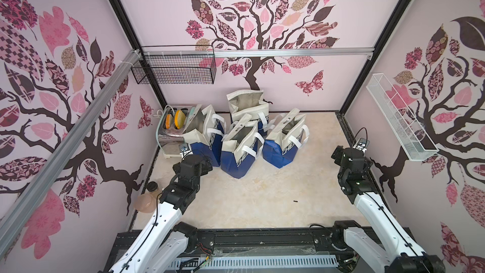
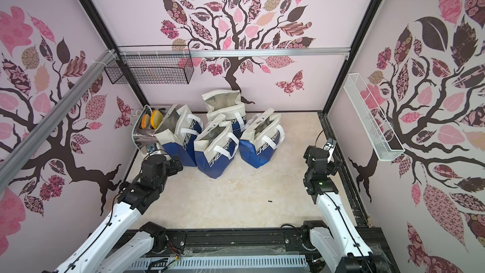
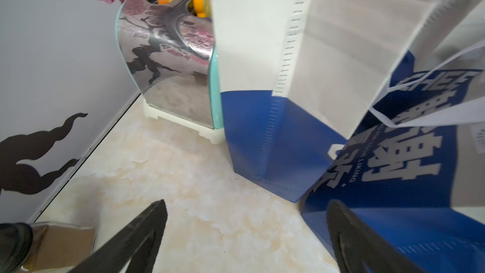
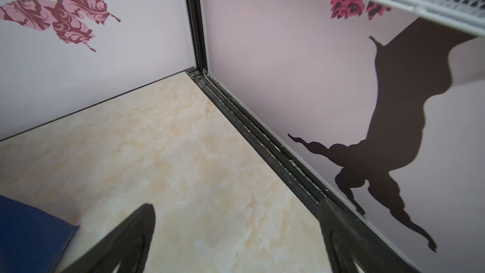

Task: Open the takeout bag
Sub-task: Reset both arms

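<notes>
Four takeout bags cluster toward the back of the table, every mouth gaping (so the opening itself looks done, as far as I can judge). The leftmost takeout bag stands just beside the toaster. The left gripper hovers near its blue base, fingers spread wide and holding nothing. The right gripper is likewise released and empty, close to the right wall and well apart from the bags. A sideways sweep of the left arm could catch that bag's base or a loose handle and topple it onto its neighbours. Its elbow could also knock the capped bottle at the table's left edge. The bare front half between the arms offers the safest room, while the right arm is hemmed in by the wall rail and the white mesh shelf.
</notes>
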`<state>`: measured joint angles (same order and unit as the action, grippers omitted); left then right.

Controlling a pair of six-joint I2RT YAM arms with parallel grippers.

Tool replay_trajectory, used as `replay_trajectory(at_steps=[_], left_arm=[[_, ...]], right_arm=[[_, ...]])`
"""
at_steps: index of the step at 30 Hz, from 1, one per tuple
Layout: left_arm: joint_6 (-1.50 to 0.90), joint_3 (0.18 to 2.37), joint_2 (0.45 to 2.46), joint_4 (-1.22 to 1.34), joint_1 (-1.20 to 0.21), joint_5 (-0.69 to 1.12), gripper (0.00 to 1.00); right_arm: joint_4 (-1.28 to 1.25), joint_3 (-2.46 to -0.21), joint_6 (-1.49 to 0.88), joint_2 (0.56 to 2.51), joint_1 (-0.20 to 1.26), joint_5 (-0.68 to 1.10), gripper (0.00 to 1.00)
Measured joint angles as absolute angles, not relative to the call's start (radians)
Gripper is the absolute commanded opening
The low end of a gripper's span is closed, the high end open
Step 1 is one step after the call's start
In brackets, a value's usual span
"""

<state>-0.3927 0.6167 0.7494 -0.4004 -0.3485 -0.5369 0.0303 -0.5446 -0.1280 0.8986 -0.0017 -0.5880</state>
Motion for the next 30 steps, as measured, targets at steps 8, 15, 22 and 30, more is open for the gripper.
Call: replay_trajectory(at_steps=[8,15,22,30], left_arm=[[-0.366,0.455,0.787,-0.065,-0.127,-0.458,0.98],[-0.313,0.376,0.977,0.211,-0.073,-0.403,0.98],[-0.271,0.344,1.108,0.398,-0.016,-0.367,0.98],[-0.243,0.285,1.227,0.556,0.009,-0.29,0.98]], right_arm=[[-0.268,-0.443,-0.085,1.076,-0.053,-0.399,0.99],[-0.459,-0.324,-0.079,1.166,-0.053,-0.303,0.99],[-0.65,-0.32,-0.096,1.345,-0.053,-0.259,0.99],[-0.785,-0.377,-0.016,1.542,0.029,-0.197,0.99]])
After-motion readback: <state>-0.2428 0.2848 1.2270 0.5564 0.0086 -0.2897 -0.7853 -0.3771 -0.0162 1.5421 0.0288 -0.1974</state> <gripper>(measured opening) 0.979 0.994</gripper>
